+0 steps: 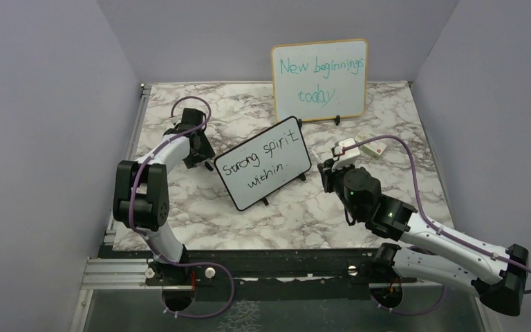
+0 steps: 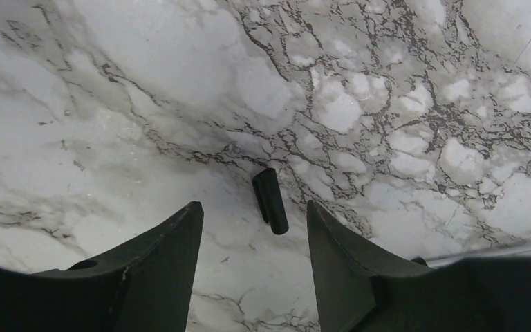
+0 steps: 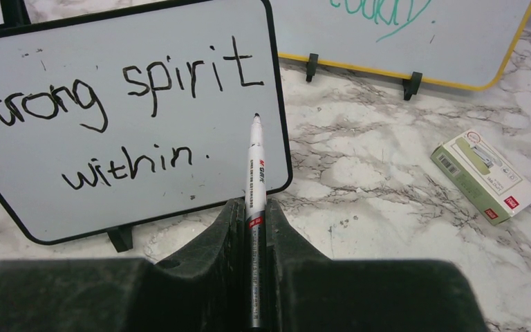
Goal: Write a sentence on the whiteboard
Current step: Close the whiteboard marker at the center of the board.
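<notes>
Whiteboard (image 1: pixel 263 163): it stands tilted on its black feet near the middle of the tabletop (image 1: pixel 304 214), turned at an angle. It carries "Strong spirit within." in black handwriting.
Done: the sentence looks complete, since a full stop closes it.
Marker (image 3: pixel 254 173): it is uncapped, and its tip points at the whiteboard's right edge, seemingly off the surface.
Right fingers (image 3: pixel 228 235): closed on the marker's barrel, just right of the whiteboard.
Left fingers (image 2: pixel 173 242): spread wide and holding nothing, to the left of the whiteboard.
Black cap (image 2: pixel 270 200): it lies on the tabletop below the left fingers and is probably the marker's cap.
Left to do: probably no more writing, perhaps only capping the marker.
Behind the whiteboard: the wood-framed board (image 1: pixel 320 79) with teal writing.
Right of the whiteboard: a small box (image 3: pixel 485 176).
</notes>
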Robot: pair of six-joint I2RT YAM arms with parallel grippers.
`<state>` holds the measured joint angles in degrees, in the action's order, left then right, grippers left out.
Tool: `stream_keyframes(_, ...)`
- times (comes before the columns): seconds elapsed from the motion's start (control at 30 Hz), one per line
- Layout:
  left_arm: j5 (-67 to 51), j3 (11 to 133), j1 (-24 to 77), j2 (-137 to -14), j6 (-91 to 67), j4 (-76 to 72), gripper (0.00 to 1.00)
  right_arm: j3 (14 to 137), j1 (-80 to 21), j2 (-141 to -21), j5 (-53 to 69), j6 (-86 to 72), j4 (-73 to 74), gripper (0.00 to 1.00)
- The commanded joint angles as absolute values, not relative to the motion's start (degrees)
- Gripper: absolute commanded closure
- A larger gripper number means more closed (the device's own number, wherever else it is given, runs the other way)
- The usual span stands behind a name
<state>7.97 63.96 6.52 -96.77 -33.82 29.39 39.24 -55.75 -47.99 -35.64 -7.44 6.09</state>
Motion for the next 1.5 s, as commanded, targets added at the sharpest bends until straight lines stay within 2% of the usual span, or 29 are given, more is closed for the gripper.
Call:
stream_keyframes(0.0, 10.3, 66.4, 7.8, -100.2, -36.9, 28.4, 0.46, 38.8, -55.4, -48.3, -37.3, -6.9, 4.7, 1.00)
stream_keyframes(0.3, 10.4, 68.4, 8.8, -105.1, -36.7, 28.4, 0.54, 38.6, -55.5, -48.9, -36.9, -6.7, 4.4, 1.00)
stream_keyframes(0.5, 10.7, 66.0, 9.2, -106.8, -36.6, 28.4, 0.68, 39.0, -55.4, -48.4, -36.5, -6.6, 4.7, 0.99)
stream_keyframes(0.67, 10.5, 62.7, 9.3, -104.7, -36.8, 28.3, 0.72, 39.1, -55.4, -48.3, -36.2, -6.6, 4.9, 1.00)
stream_keyframes(1.3, 9.2, 59.7, 10.5, -101.5, -36.0, 29.7, 0.72, 39.0, -55.5, -48.2, -35.3, -6.5, 4.5, 1.00)
stream_keyframes(1.47, 11.2, 59.2, 10.5, -99.9, -36.4, 29.6, 0.78, 38.9, -55.5, -48.7, -34.4, -6.4, 4.1, 1.00)
